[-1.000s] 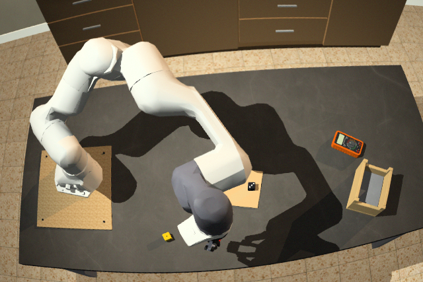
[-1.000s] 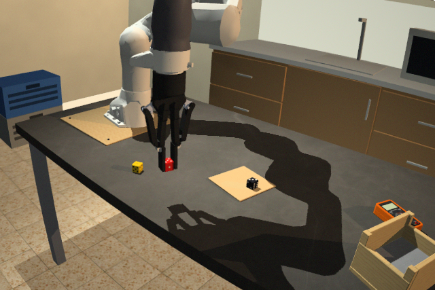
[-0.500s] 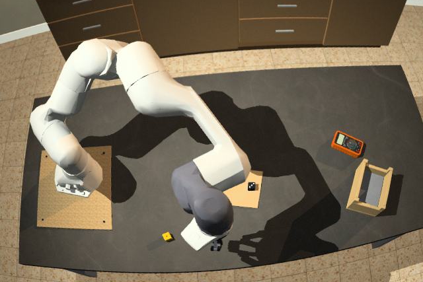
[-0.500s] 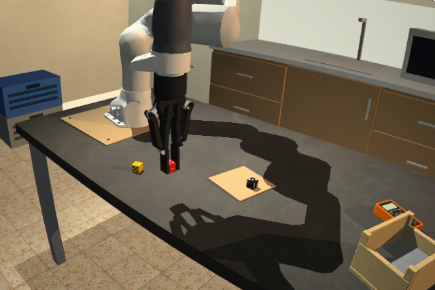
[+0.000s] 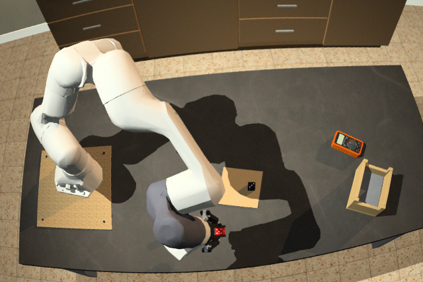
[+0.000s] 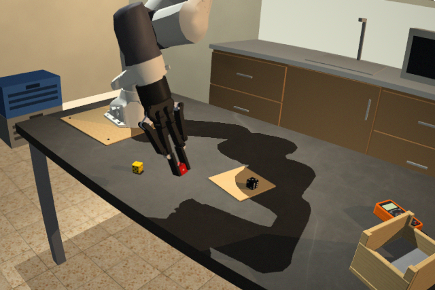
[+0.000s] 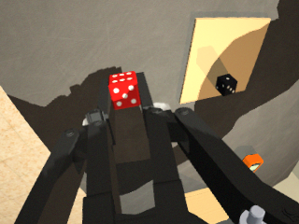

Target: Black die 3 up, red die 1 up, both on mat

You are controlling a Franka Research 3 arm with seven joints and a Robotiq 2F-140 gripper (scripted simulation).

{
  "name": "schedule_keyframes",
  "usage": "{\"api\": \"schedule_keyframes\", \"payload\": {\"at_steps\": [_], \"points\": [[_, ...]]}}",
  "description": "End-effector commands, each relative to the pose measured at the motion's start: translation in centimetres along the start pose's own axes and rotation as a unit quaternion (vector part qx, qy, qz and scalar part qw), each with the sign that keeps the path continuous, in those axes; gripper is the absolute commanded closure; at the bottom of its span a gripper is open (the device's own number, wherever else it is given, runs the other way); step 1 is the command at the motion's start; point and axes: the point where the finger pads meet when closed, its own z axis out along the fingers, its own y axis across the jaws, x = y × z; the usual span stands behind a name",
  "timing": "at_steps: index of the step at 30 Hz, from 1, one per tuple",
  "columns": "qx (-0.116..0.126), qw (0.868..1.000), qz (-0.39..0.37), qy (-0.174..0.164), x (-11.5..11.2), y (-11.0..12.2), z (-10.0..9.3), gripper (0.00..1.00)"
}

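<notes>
My gripper (image 5: 219, 231) (image 6: 180, 168) (image 7: 124, 89) is shut on the red die (image 5: 220, 231) (image 6: 182, 169) (image 7: 124, 94) and holds it tilted above the table, left of the mat in the exterior view. In the wrist view, a five faces the camera and a six is on the far side. The black die (image 5: 251, 186) (image 6: 252, 183) (image 7: 226, 84) sits flat on the mat (image 5: 235, 197) (image 6: 226, 179) (image 7: 210, 33), near its right side in the top view; its top seems to show three pips. The yellow die (image 6: 137, 167) sits flat off the mat; it is hidden in the top view.
An orange multimeter (image 5: 347, 143) (image 6: 389, 208) (image 7: 252, 161) and an open wooden box (image 5: 355, 185) (image 6: 379, 263) stand to the right of the mat in the top view. The arm's base stands on a wooden board (image 5: 75, 214) (image 6: 105, 136) at the left. The arm's shadow crosses the mat.
</notes>
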Motion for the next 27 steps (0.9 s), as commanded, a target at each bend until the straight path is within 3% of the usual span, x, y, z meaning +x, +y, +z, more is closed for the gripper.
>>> {"api": "schedule_keyframes", "payload": {"at_steps": [1, 4, 6, 7, 13, 21, 23, 24, 27], "points": [[-0.006, 0.996, -0.073, -0.048, -0.74, -0.3, 0.08, 0.79], [-0.014, 0.994, -0.078, -0.075, -0.86, -0.1, 0.17, 0.79], [-0.014, 0.994, -0.078, -0.075, -0.86, -0.1, 0.17, 0.79], [-0.02, 0.992, -0.082, -0.099, -0.96, 0.04, 0.2, 0.79], [-0.027, 0.984, -0.088, -0.151, -1.12, 0.19, 0.14, 0.79], [-0.025, 0.972, -0.094, -0.214, -1.16, 0.09, -0.16, 0.79], [-0.025, 0.972, -0.094, -0.214, -1.16, 0.09, -0.16, 0.79], [-0.021, 0.967, -0.095, -0.236, -1.12, -0.03, -0.31, 0.79], [-0.016, 0.962, -0.095, -0.257, -1.03, -0.18, -0.48, 0.79]]}}
